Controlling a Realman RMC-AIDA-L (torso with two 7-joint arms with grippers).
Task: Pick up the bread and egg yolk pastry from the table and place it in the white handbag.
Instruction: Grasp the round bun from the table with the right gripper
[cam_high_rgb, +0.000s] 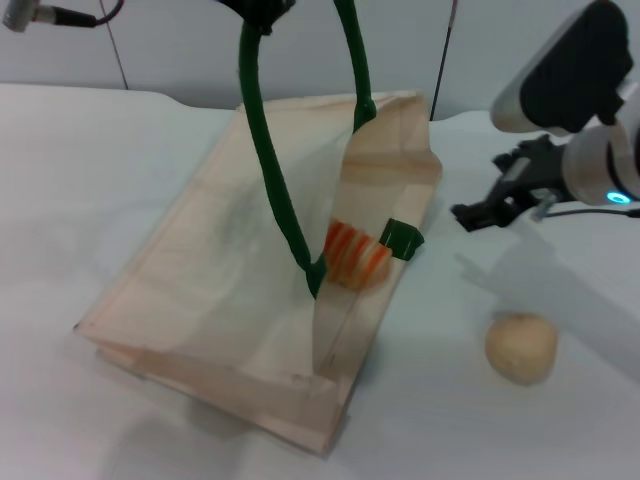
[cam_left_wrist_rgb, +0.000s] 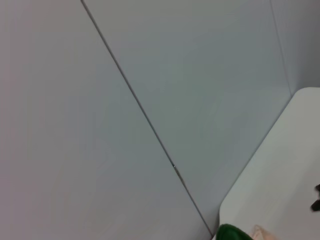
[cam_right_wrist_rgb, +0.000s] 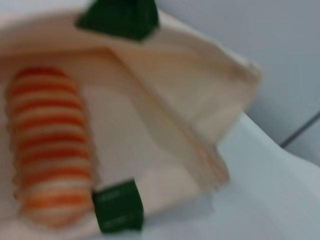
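The white handbag stands tilted at the table's centre, its mouth facing right. Its green rope handles are pulled taut up to my left gripper at the top edge, which is shut on them. The bread, orange-striped, lies inside the bag's mouth; the right wrist view shows the bread on the bag's inner fabric. The egg yolk pastry sits on the table to the right of the bag. My right gripper hovers right of the mouth, open and empty.
The white table spreads to the left and in front of the bag. A grey wall with seams rises behind it. A grey connector with a cable hangs at the top left. A bit of green handle shows in the left wrist view.
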